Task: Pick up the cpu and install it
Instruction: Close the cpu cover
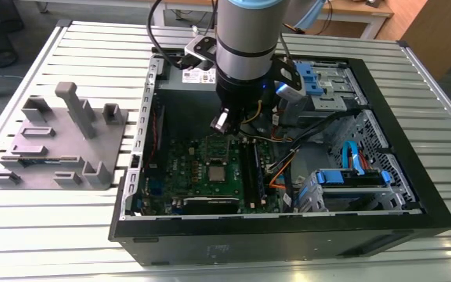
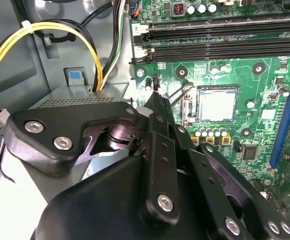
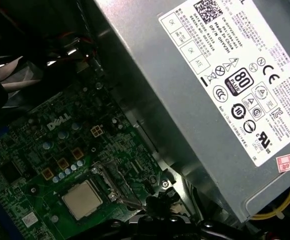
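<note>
The cpu (image 1: 216, 173) is a small silvery square lying flat in its socket in the middle of the green motherboard (image 1: 182, 170); it also shows in both wrist views, cpu (image 2: 216, 104) and cpu (image 3: 81, 200). A thin metal socket lever (image 2: 179, 92) stands out slantwise beside the socket. My gripper (image 1: 221, 126) hangs inside the open computer case, above the board and just behind the socket. In the second wrist view the black fingers (image 2: 156, 131) meet in a point at the gripper (image 2: 155, 94), shut and holding nothing, close to the lever's end.
A grey plastic block with posts (image 1: 57, 141) lies at the exterior view's left on the slatted table. The power supply (image 3: 225, 75) fills the case's rear. Memory slots (image 2: 220, 35) and yellow cables (image 2: 35, 35) crowd around the socket; blue drive bays are well off to the exterior view's right.
</note>
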Robot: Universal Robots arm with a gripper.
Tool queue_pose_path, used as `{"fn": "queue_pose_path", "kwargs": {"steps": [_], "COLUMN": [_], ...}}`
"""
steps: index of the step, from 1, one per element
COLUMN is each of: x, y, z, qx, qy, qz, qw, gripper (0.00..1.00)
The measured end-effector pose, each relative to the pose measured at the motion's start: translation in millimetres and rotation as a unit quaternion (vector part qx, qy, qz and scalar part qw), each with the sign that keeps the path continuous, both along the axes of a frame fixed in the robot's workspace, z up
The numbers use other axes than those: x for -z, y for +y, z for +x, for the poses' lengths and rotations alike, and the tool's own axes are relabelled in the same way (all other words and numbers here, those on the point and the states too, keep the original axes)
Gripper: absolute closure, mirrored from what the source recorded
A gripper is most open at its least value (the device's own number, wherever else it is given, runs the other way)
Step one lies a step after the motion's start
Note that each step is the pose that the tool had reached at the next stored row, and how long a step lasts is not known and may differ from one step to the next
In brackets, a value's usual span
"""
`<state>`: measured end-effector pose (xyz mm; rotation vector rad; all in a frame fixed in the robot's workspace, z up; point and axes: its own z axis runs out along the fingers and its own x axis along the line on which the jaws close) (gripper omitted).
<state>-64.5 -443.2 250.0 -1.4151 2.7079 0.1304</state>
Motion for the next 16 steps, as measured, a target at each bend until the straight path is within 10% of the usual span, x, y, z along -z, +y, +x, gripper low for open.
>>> {"fn": "queue_pose_path", "kwargs": {"steps": [16], "x": [-1.1], "y": [-8.3], "z": [-0.4], "qx": [-0.009], "qy": [0.0000], "qz": [0.0005], "qw": [1.0000], "gripper": [0.89]}}
